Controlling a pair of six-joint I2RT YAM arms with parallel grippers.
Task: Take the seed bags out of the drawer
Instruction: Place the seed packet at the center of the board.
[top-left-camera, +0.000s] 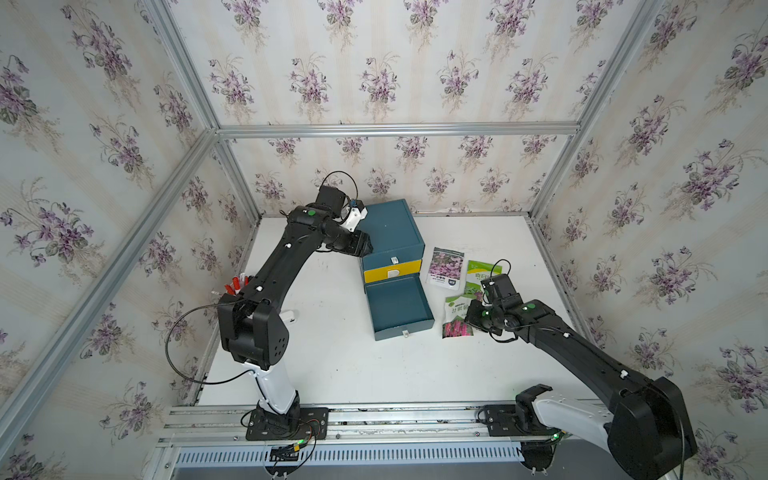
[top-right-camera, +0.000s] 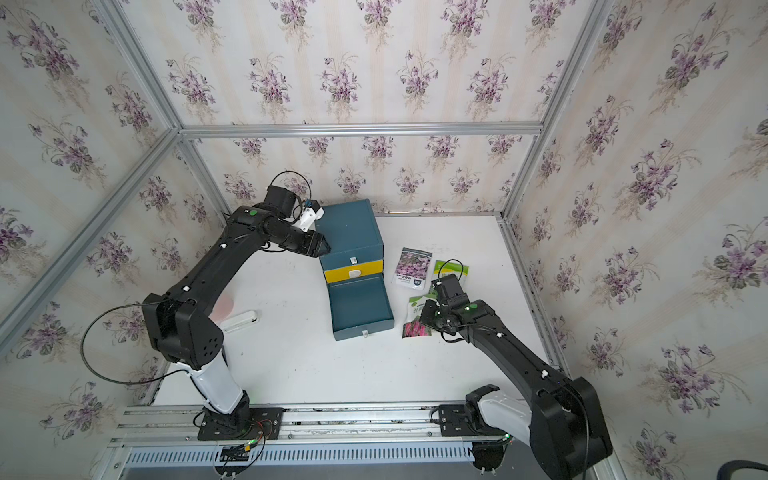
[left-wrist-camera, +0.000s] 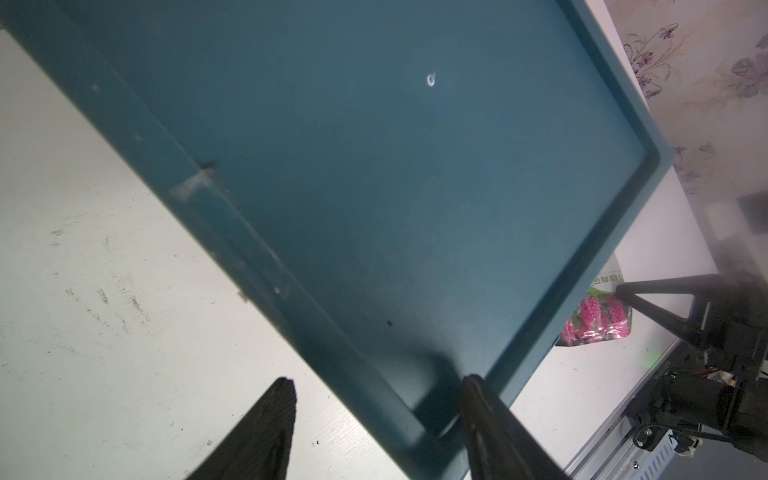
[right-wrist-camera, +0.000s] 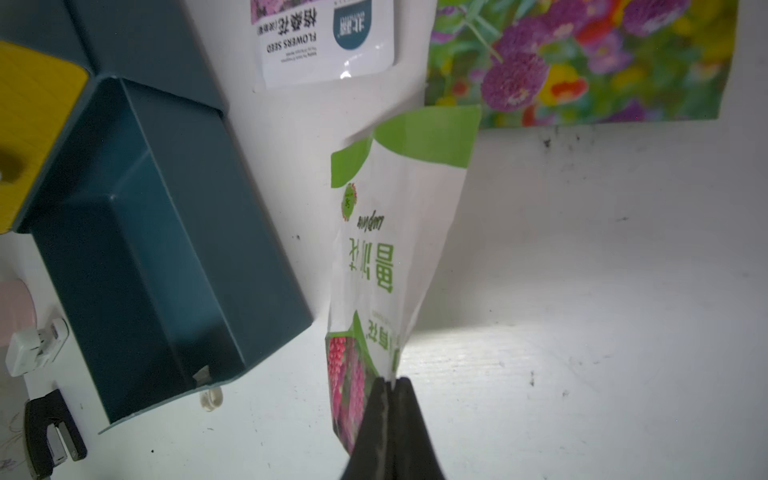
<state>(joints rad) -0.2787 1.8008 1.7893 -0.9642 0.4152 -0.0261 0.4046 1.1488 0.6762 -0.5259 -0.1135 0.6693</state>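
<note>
Well, the right gripper (right-wrist-camera: 390, 382) is clamped tight on the pink-flowered end of a green-and-white seed bag (right-wrist-camera: 399, 249), and the packet is creased where it is caught. What worries me is that this is glossy film held by a narrow bite, so a quick swing could let it slip. Its far green edge also seems to lap over the second green-and-white bag (right-wrist-camera: 582, 54), which a drag might shove along. The open drawer (top-left-camera: 397, 305) lies just beside, so a slipped packet might drop back in. From the gripper, the held bag runs away toward the back wall. The grey-topped bag (top-left-camera: 446, 268) lies beyond it, near the cabinet (top-left-camera: 390, 228). All three are on the white table (top-left-camera: 332, 365), right of the drawer, whose floor is bare. Across the way, the left gripper (left-wrist-camera: 378, 379) has its jaws apart astride the cabinet's top corner; I see no firm pinch.
</note>
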